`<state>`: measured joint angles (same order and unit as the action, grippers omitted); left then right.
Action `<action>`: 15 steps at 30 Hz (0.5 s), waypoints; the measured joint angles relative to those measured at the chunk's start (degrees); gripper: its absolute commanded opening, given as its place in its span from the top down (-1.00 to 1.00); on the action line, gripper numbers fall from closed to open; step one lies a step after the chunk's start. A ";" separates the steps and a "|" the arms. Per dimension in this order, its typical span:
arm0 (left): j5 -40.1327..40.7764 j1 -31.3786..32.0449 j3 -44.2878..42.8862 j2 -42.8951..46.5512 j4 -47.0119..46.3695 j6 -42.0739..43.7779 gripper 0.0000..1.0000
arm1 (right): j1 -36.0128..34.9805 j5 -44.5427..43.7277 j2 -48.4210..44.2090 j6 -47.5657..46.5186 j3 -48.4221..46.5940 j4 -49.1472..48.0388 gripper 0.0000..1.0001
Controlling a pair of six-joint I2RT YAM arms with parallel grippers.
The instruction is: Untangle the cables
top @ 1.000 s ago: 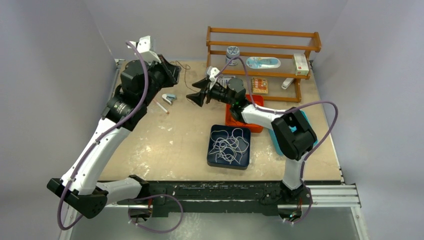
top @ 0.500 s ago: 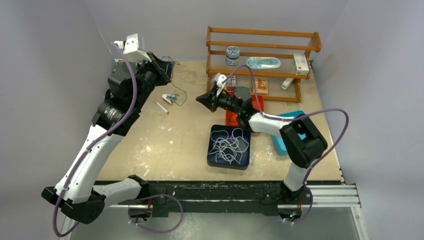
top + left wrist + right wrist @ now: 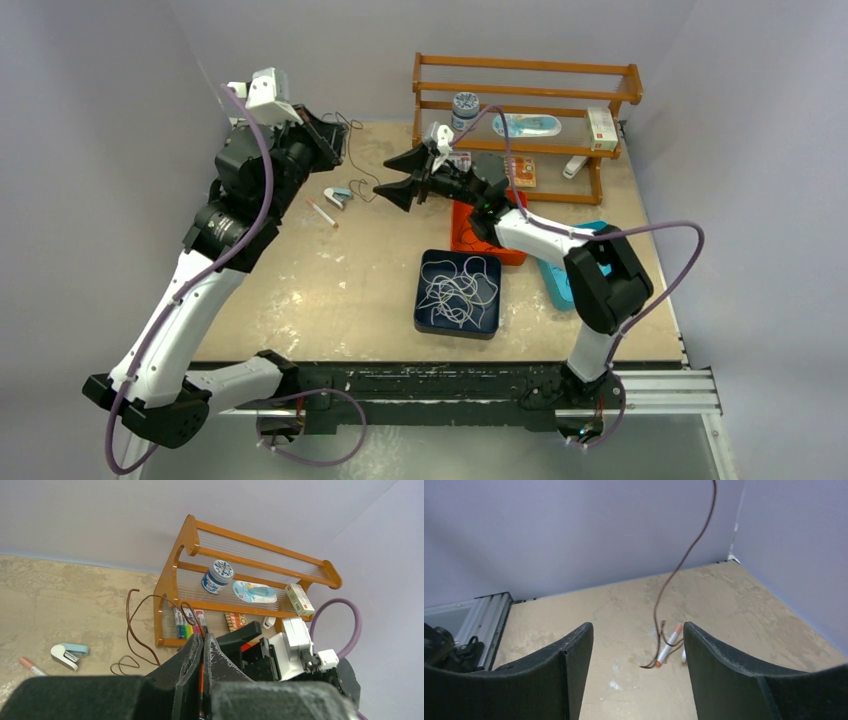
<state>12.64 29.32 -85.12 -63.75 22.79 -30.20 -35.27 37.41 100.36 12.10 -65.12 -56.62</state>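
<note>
My left gripper [image 3: 336, 138] is raised at the back left, shut on a thin brown cable [image 3: 350, 126]. In the left wrist view the fingers [image 3: 203, 637] pinch this cable [image 3: 131, 625]; it curls above them and hangs down to loops on the table. My right gripper [image 3: 392, 178] is open and empty, just right of the hanging cable. In the right wrist view the brown cable [image 3: 684, 555] hangs ahead between the open jaws [image 3: 637, 626], apart from both. A tangle of white cables [image 3: 458, 288] lies in a dark blue tray [image 3: 425, 322].
A wooden rack [image 3: 525, 68] with a tin, boxes and markers stands at the back right. A stapler [image 3: 337, 197] and a pen [image 3: 322, 213] lie under the hanging cable. A red bin [image 3: 512, 255] and a teal tray [image 3: 558, 285] sit beside the right arm.
My left gripper rose and drew back to the left with the brown cable, then held still. My right gripper pulled back to the right, then reached left and up toward the hanging cable.
</note>
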 measured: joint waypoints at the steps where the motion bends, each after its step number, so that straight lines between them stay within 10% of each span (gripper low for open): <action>1: -0.07 0.00 0.00 -0.13 0.02 0.00 1.00 | -0.09 0.59 1.05 0.68 -1.20 -0.33 -0.38; 8: -0.55 0.00 0.00 -0.96 0.00 0.00 1.00 | -0.85 1.77 9.38 3.48 -8.81 -0.04 -0.13; 15: -0.72 0.00 0.00 -1.07 0.00 0.00 1.00 | -1.11 -0.26 14.27 4.94 -10.47 1.57 1.00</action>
<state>11.92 29.32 -85.12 -64.82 22.79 -30.20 -36.38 37.15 114.63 17.04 -75.59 -55.05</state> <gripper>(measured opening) 0.010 0.167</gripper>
